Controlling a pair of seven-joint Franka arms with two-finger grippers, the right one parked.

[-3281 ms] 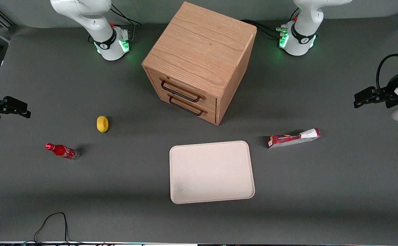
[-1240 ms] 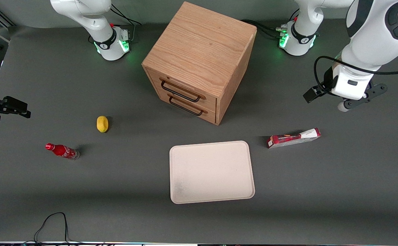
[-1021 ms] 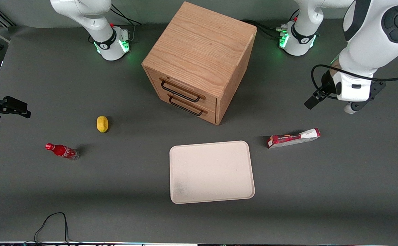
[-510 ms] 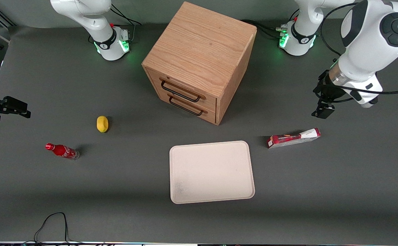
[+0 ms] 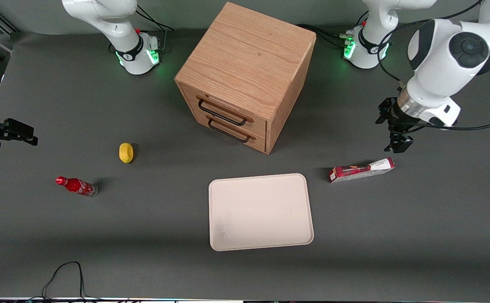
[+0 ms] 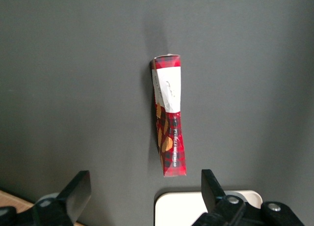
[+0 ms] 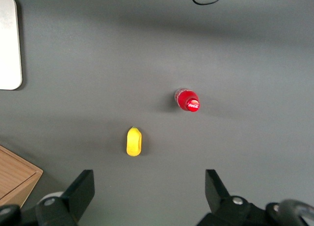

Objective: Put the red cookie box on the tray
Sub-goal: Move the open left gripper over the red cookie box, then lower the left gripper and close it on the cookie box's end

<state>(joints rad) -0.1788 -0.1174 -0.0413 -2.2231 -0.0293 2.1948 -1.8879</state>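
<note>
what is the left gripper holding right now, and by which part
Nothing. The left gripper hangs open above the table; the long red cookie box lies untouched beside it.

End effector (image 5: 396, 141) (empty) — above red cookie box (image 5: 362, 170)

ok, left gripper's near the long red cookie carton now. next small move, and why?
Probably ease the left gripper nearer the front camera until it hangs over the middle of the long red cookie carton, then descend. Its fingers are spread wide, it hovers above the table just short of the carton's white end, and the carton lies flat beside the pale cream tray, untouched.
</note>
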